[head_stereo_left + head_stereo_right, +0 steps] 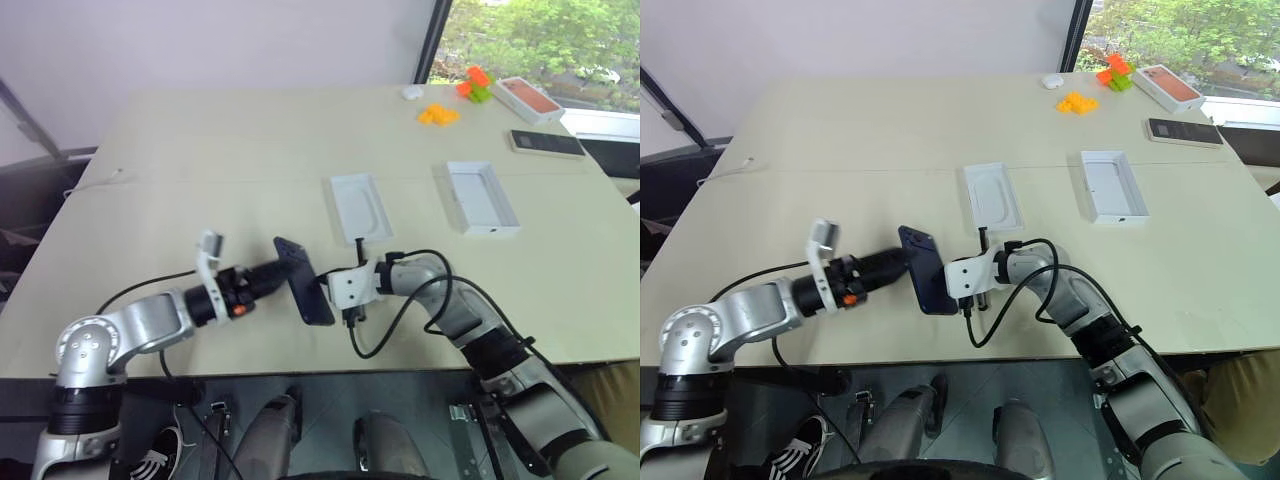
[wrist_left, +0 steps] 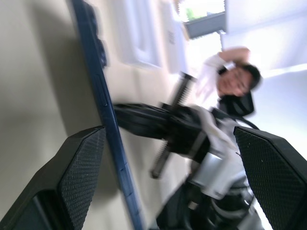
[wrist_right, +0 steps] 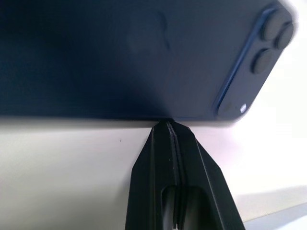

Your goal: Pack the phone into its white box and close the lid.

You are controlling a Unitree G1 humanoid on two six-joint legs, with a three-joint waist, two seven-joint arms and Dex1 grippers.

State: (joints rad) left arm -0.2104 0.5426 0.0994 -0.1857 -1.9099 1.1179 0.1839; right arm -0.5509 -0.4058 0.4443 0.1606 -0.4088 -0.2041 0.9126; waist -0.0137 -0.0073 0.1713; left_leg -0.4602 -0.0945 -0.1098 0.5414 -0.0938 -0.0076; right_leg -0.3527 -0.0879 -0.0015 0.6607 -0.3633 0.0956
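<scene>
Dark navy phone (image 1: 303, 281), white box (image 1: 481, 198), beige table (image 1: 200, 150), orange blocks (image 1: 438, 114).

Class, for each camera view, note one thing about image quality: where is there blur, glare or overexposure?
Left eye view: window corner beyond the table is bright, greenery washed out. Left wrist view: the phone is motion-smeared and soft; the background is blown out white. Right wrist view: the phone's near edge is blurred, the tabletop beside its camera bump glares white, and the right gripper is sharp.

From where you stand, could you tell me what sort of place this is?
Probably an office or lab room set up for testing: a large plain table beside a window onto trees, and a person seated nearby.
</scene>
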